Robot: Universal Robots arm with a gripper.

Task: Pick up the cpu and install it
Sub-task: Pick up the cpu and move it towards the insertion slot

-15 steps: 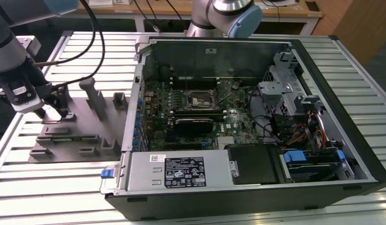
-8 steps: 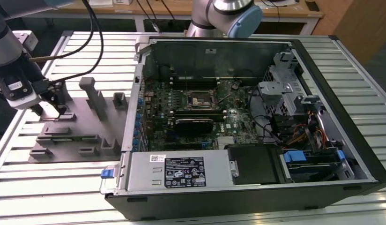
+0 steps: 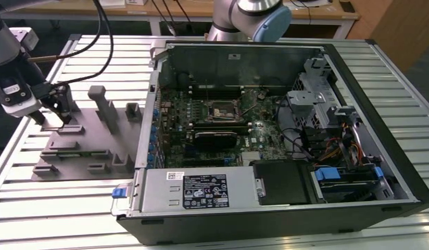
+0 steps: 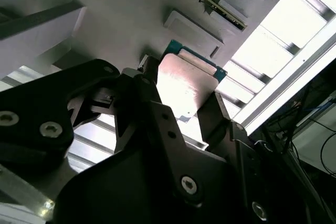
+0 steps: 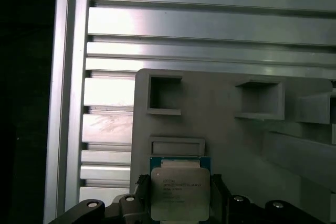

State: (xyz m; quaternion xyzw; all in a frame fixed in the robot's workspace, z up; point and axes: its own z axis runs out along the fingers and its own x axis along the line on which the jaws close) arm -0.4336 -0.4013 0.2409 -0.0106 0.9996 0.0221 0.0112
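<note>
I see my claw [image 4: 179, 97] closed on the cpu [image 5: 180, 192], a finger [image 4: 214, 115] pressed to each side edge and the silver top showing. It sits over the grey tray [image 3: 83, 156] at the exterior view's left, well apart from the open computer case [image 3: 284, 130].

I've got a grey fixture tray [image 3: 70, 164] sitting beside the opened PC case [image 3: 270, 225] on my slatted aluminium table [image 3: 54, 213].
</note>
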